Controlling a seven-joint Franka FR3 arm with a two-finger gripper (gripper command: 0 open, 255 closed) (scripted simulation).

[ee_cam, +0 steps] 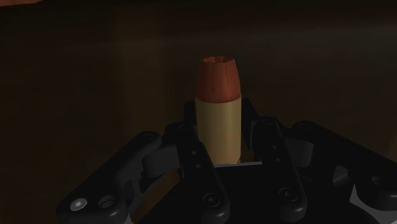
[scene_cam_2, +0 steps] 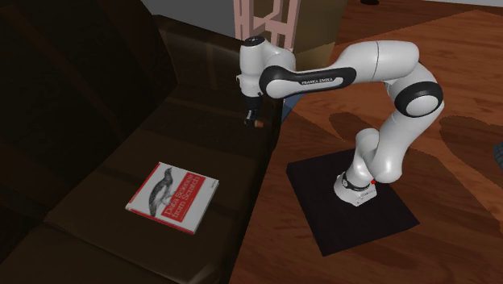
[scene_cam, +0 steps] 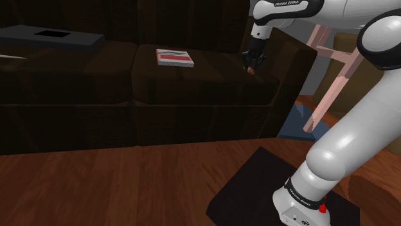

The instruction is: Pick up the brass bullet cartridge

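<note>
A bullet cartridge (ee_cam: 218, 108) with a yellowish brass case and a copper-red tip stands between my two black fingers (ee_cam: 191, 149), which clasp its lower part. My gripper (ee_cam: 219, 156) is shut on it. In the shoulder view the gripper (scene_cam: 252, 64) hangs just above the dark sofa's seat near its right end, with the cartridge's reddish tip (scene_cam: 250, 70) showing below it. In the second exterior view the gripper (scene_cam_2: 253, 117) hovers over the sofa seat's outer edge, with the cartridge (scene_cam_2: 257, 125) poking out beneath it.
A red and white book (scene_cam: 174, 58) lies on the dark brown sofa seat (scene_cam: 205, 77), also seen as the book (scene_cam_2: 172, 197) in the second exterior view. A pink chair frame (scene_cam: 334, 70) stands beyond the sofa's arm. My stand sits on a black mat (scene_cam_2: 355, 210) on the wood floor.
</note>
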